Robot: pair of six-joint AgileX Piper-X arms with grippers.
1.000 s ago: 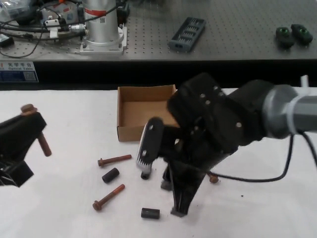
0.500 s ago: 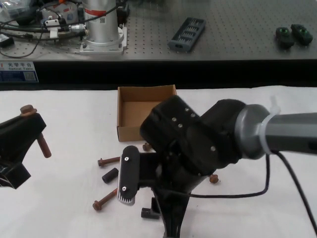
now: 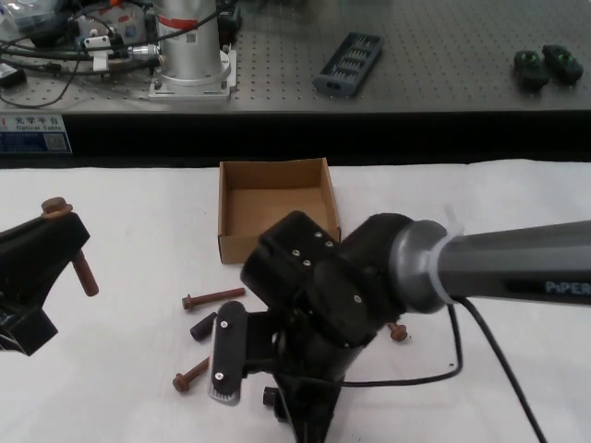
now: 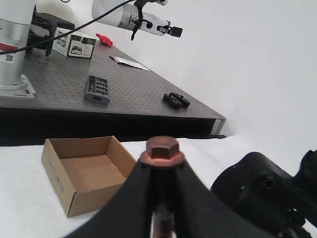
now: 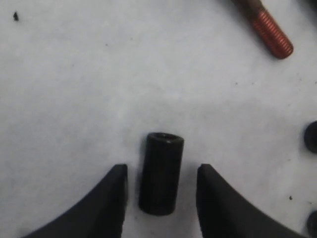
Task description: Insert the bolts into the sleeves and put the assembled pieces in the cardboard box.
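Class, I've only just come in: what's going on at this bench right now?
The left hand holds a rusty bolt upright, head up, off to one side. The right hand is open, low over the white cloth, its fingers either side of a black sleeve lying there, not yet gripped. A loose bolt and a second sleeve lie nearby. The cardboard box holds no assembled pieces.

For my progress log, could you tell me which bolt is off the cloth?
The bolt clamped in the left claw, head up. The other bolts lie flat on the cloth near the box.
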